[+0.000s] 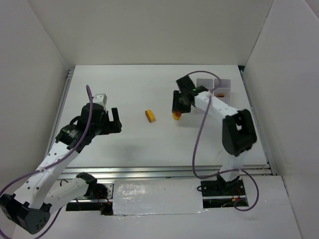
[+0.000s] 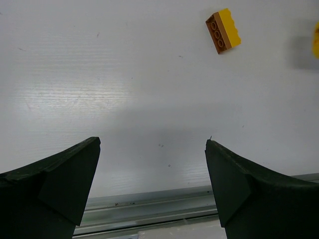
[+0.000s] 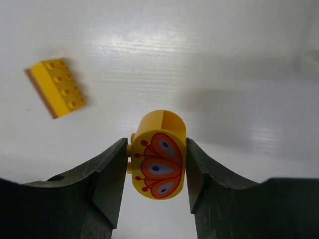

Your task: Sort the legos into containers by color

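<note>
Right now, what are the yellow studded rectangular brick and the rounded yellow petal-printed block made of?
Yellow studded rectangular brick: likely hard moulded plastic, smooth, slightly glossy; crisp edges, even studs. Rounded yellow block: seemingly the same plastic, soft sheen on top; red petal pattern printed or stuck on, cannot tell which.

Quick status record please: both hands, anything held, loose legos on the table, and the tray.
left hand: open, empty, over bare table
right hand: closed on round lego, a finger against each side
round lego: yellow, red printed pattern on its face; it is lifted off the table
brick: yellow, studded, loose on table between the two hands
tray: far right corner, beyond right hand; contents too small to tell
</note>
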Robot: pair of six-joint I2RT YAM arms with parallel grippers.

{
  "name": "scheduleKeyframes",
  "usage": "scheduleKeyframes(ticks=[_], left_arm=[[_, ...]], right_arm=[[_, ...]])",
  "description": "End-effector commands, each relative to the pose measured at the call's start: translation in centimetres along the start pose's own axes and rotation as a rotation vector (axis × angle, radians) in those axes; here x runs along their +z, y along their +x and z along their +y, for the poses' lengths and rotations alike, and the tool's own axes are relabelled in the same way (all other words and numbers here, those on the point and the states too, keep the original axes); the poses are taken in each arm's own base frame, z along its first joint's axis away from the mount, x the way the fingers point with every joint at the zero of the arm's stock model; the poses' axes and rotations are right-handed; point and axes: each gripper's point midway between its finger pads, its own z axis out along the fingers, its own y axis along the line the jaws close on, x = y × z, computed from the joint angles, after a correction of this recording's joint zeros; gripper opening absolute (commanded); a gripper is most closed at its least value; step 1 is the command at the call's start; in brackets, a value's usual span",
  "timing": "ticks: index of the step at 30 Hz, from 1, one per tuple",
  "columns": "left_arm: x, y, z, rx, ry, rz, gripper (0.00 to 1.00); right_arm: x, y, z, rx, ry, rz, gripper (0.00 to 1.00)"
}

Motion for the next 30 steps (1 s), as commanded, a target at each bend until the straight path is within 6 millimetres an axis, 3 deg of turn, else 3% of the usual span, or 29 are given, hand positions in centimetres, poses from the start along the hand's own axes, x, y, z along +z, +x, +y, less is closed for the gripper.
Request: scheduleKeyframes(ticks=[1,2,4,5,8,12,15,20,24,30], left_arm=[[-0.3,-0.5,-0.4,0.016,0.035,-0.034,1.0],[-0.3,-0.6,-0.3,0.015,0.034,-0.038,1.0],[-0.4,-0.6,-0.4,0.014,0.042,-0.04,1.0],[-0.5,-0.7,-0.4,0.015,0.045,-0.043,1.0],[-0.7,-0.7,-0.5,0.012,0.053,-0.048,1.0],[-0.9,-0.8,-0.4,0.009,0.055,-0.057,0.99],[-0.9,-0.7,-0.5,0.008,0.062,-0.058,0.99],[-0.8,-0.7,-0.8,0.016,0.074,-0.05,1.0],[-0.9,-0.6,-0.8,0.015,0.08,-0.053,1.0],[-0.8,-0.6,-1.0,0.021,0.089,-0.047,1.0]], right_arm=[[-8.0,-6.4,-1.9,0.153,-0.143,-0.261,0.0],[-10.3,-7.7,-4.3,0.213,-0.138,-0.324,0.0],[-11.2,-7.7,-7.2,0.272,-0.096,-0.356,0.0],[-12.5,-8.5,-9.8,0.331,-0.058,-0.405,0.0],[-13.7,-8.8,-13.7,0.432,-0.014,-0.443,0.0],[-15.5,-9.3,-21.0,0.645,0.126,-0.548,0.0],[-16.3,-9.9,-23.7,0.78,0.157,-0.632,0.0],[-15.6,-10.5,-25.6,0.948,0.166,-0.705,0.0],[-14.6,-11.8,-26.1,1.027,0.141,-0.718,0.0],[-11.0,-11.8,-27.2,1.141,0.174,-0.654,0.0]])
